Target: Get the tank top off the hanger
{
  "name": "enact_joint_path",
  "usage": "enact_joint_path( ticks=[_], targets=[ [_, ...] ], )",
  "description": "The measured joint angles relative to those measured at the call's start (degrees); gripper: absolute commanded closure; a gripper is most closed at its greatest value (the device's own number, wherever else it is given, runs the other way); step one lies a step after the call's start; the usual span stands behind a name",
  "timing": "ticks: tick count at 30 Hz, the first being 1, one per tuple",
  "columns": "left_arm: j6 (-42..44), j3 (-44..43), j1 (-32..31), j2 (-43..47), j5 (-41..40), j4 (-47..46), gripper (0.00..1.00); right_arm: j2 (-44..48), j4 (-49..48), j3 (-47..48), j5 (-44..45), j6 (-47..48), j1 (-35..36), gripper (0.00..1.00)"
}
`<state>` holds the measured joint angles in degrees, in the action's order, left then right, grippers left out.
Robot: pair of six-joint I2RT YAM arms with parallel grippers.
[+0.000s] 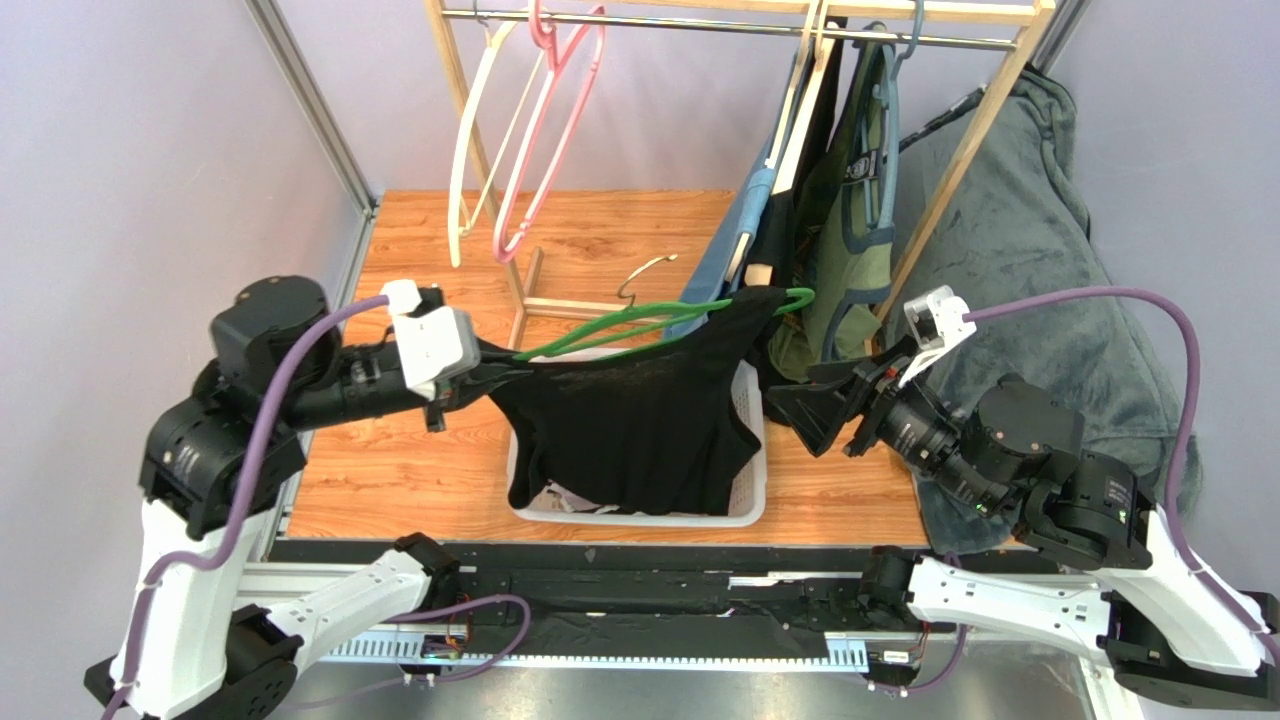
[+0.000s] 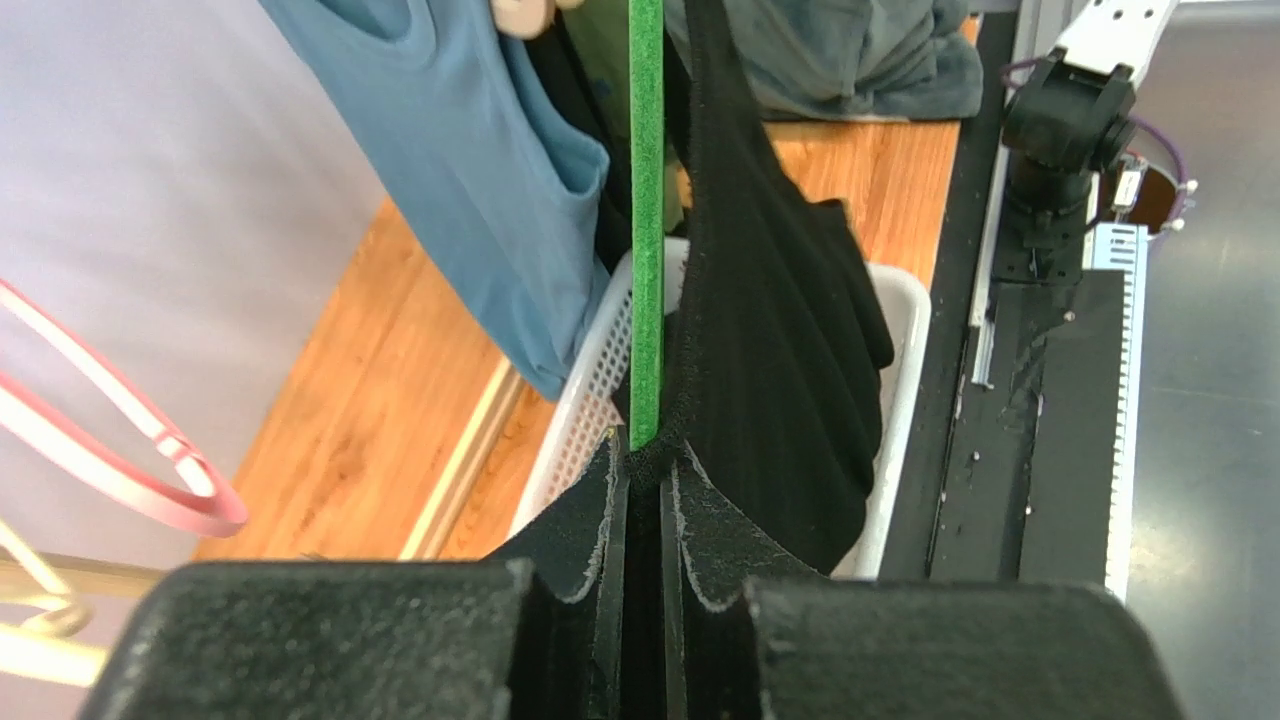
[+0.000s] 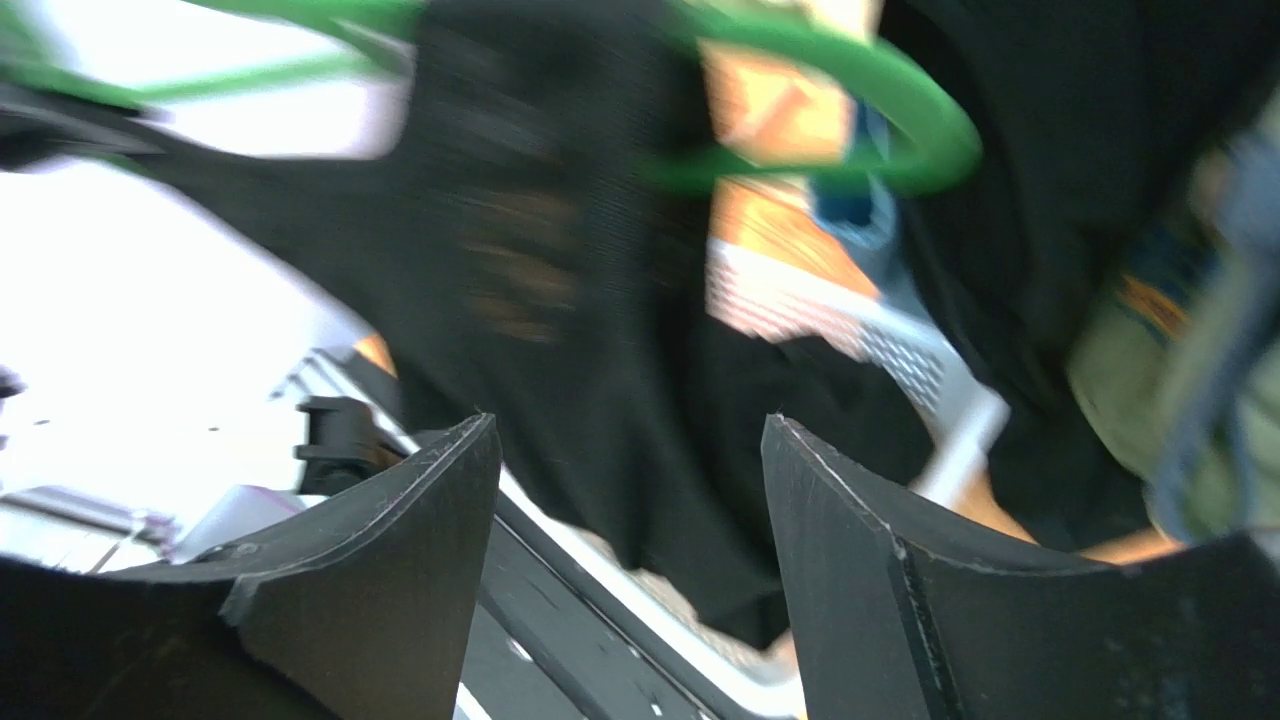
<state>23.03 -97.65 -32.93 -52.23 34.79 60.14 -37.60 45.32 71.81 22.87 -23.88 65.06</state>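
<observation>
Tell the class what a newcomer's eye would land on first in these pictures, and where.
A black tank top hangs from a green hanger in the middle, over a white basket. The left gripper is shut on the hanger's left end, while the right gripper stands open just right of the top. Behind, more clothes hang on a wooden rack.

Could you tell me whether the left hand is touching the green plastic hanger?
Touching. The left wrist view shows the thin green plastic hanger running straight between the shut fingers of the left hand.
</observation>
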Motion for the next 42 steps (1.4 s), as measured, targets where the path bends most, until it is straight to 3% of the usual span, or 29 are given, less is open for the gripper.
enact_joint_path(
  ticks=[8, 15, 31, 42],
  targets=[
    [0.1, 4.3, 0.0, 0.5, -0.2, -0.7, 1.0, -2.6, -5.9, 2.0, -8.1, 7.2, 0.0, 0.27],
    [0.0, 4.3, 0.0, 1.1, 0.9, -0.7, 1.0, -5.6, -6.8, 6.3, -9.4, 10.3, 0.0, 0.29],
    [-1.4, 0.3, 0.0, 0.7, 3.4, 0.2, 1.0, 1.8, -22.0, -13.3, -3.3, 9.3, 0.0, 0.29],
    [-2.1, 0.3, 0.0, 0.6, 4.0, 0.7, 1.0, -0.8, -31.4, -12.9, -5.5, 8.0, 0.0, 0.47]
  ],
)
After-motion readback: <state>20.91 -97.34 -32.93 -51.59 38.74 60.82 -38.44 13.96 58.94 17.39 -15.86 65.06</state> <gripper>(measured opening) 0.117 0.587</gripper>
